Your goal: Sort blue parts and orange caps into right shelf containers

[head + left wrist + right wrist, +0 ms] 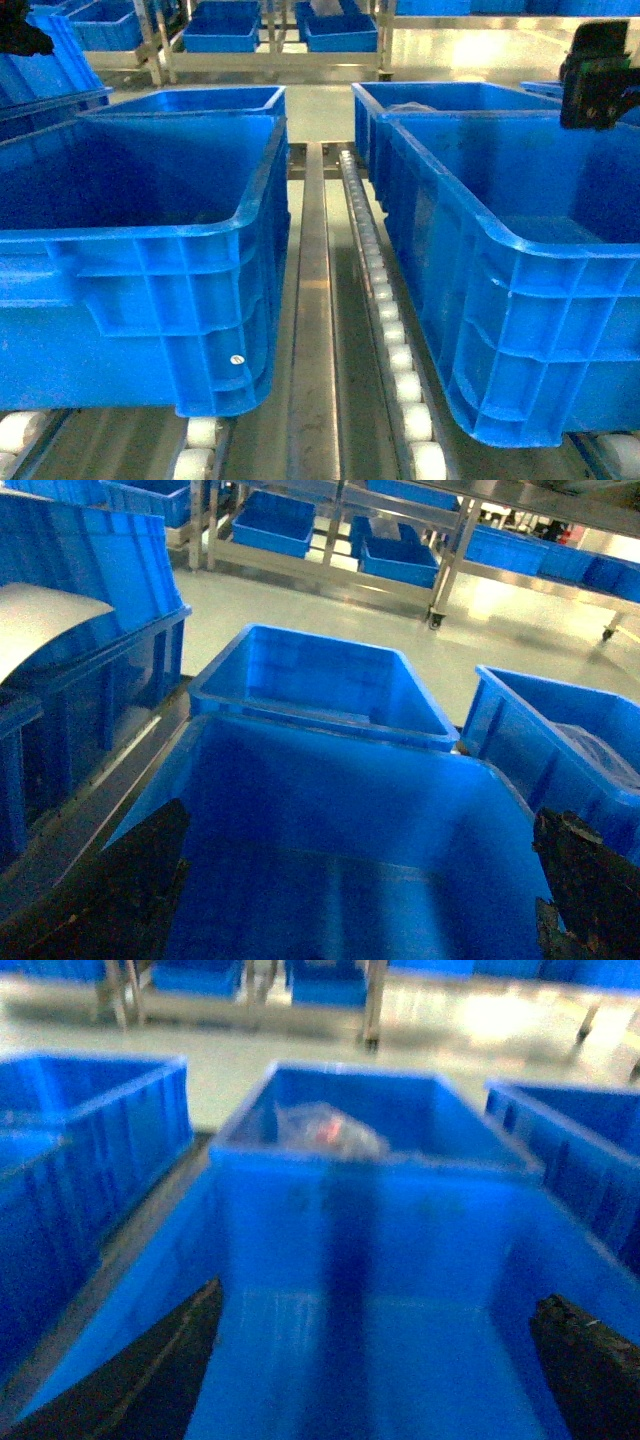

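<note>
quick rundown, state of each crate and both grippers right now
left near crate: upright on rollers, nothing visible inside
left far crate: upright, looks empty
right near crate: upright, no parts visible inside
right far crate: holds a clear plastic bag with something orange-red in it
left gripper: open, empty, over the left near crate
right gripper: open, empty, over the right near crate

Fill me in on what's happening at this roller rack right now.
Nothing is being handled. The left gripper hovers open above the near left crate, which looks empty. The right gripper hovers open above the near right crate, also apparently empty. The far right crate holds a clear plastic bag with something reddish inside.
</note>
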Motion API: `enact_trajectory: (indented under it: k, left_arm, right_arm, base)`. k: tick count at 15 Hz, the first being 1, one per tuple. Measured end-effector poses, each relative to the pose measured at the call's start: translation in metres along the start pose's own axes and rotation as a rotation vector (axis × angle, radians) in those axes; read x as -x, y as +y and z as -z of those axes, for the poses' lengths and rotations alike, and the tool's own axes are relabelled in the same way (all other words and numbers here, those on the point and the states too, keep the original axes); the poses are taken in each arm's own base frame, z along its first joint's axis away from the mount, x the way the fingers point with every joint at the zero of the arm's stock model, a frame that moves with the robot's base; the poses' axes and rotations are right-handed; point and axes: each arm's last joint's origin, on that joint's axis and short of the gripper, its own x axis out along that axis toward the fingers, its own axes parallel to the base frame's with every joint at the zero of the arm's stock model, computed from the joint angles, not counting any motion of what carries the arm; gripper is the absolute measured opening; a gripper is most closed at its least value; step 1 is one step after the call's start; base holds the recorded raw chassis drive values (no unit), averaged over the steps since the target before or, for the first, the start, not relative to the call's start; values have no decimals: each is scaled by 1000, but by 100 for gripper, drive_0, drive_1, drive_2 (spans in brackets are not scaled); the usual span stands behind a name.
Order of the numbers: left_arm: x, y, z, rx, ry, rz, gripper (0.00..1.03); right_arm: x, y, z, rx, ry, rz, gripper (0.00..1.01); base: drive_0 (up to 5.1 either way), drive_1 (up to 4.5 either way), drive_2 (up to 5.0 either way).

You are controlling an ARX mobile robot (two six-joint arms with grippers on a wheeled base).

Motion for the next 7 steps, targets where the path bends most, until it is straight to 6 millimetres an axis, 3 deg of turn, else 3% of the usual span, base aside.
enact_trajectory:
  k: [1, 3, 7]
  left_arm:
    - [9, -1, 1, -59, -26, 29, 86]
    - [47, -2, 15, -131, -27, 37, 63]
    - [90, -10, 38, -157, -5, 48, 28]
  right_arm:
    - [17, -4, 4, -21, -56, 10, 77]
    - [53, -13, 17, -30, -58, 23, 53]
    - [95, -19, 31, -30, -49, 16, 17]
  base:
    - [0, 0, 0]
    - [0, 0, 0]
    - [0, 0, 0]
